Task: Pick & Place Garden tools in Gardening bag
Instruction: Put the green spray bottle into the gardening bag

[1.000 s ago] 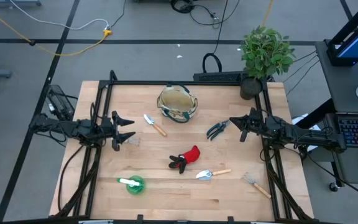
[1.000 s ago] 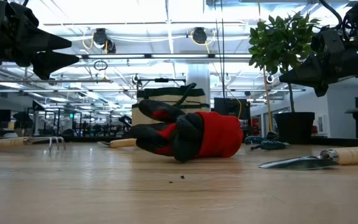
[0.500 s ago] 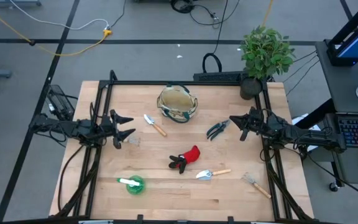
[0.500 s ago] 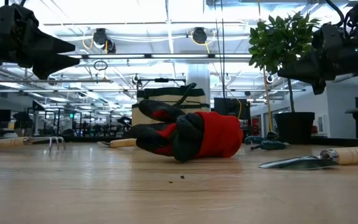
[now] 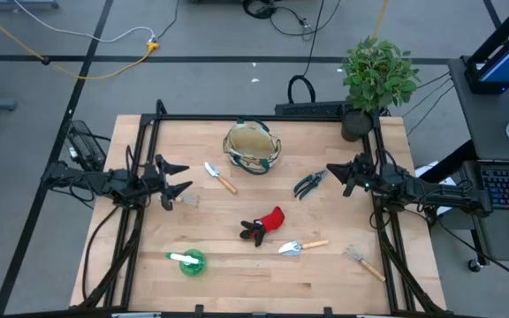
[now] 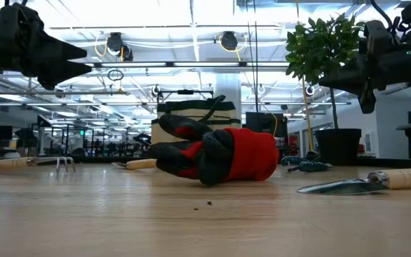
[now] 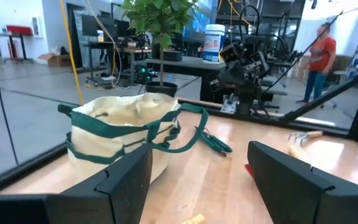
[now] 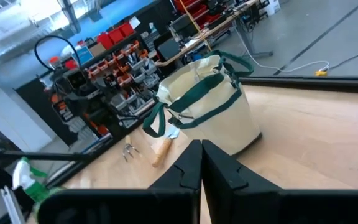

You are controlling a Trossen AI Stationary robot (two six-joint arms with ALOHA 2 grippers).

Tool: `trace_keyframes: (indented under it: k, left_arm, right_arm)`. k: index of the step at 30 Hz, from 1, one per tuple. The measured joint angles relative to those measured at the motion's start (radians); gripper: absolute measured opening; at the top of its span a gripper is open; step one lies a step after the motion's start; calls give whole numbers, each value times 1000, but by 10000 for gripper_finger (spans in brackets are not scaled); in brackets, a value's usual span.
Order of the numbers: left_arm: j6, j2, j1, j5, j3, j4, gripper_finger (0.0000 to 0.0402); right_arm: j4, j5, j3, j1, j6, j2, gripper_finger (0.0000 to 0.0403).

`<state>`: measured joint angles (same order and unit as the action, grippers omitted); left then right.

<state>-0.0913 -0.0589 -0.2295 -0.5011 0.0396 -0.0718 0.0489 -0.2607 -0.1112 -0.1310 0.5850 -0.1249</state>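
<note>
At the left edge of the table (image 5: pixel 325 283) the left gripper (image 5: pixel 182 178) hangs above the wood with its fingers spread wide and nothing between them. Just beside it, under its tips, lies a small rake (image 5: pixel 186 202), and toward the near edge sits the green-white round item (image 5: pixel 190 261). A wooden-handled trowel (image 5: pixel 219 177) lies a little further right, between that gripper and the gardening bag (image 5: pixel 253 147), which stands upright and open-mouthed near the far edge at the middle. No tool can be seen inside it, and every tool in view lies on the wood, so the task looks to be at its very start, in the reach for a first tool.

In the middle lies the red-black glove (image 5: pixel 265 224), with a second trowel (image 5: pixel 295 247) just right of it. The pruning shears (image 5: pixel 307 184) lie nearer the right gripper (image 5: pixel 334 173), whose fingers are pressed together and hold nothing; it hovers off the table beside them. A second rake (image 5: pixel 362 260) rests near the right front corner, and the potted plant (image 5: pixel 376 75) stands at the far right corner.

The left arm seems nearest to acting: I judge it must drop onto the small rake or the nearby trowel, straddle the handle and close, then carry it over the bag's mouth, clear of the loop handles
</note>
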Motion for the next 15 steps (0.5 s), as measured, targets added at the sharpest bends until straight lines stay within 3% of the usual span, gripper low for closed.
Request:
trace_keyframes:
  k: [7, 15]
  left_arm:
    - [5, 0, 0, 1, 1, -15, 269]
    - [-39, 0, 0, 2, 1, -17, 269]
  right_arm:
    - [26, 0, -1, 0, -38, 0, 0]
    - [214, -3, -1, 0, -80, 0, 0]
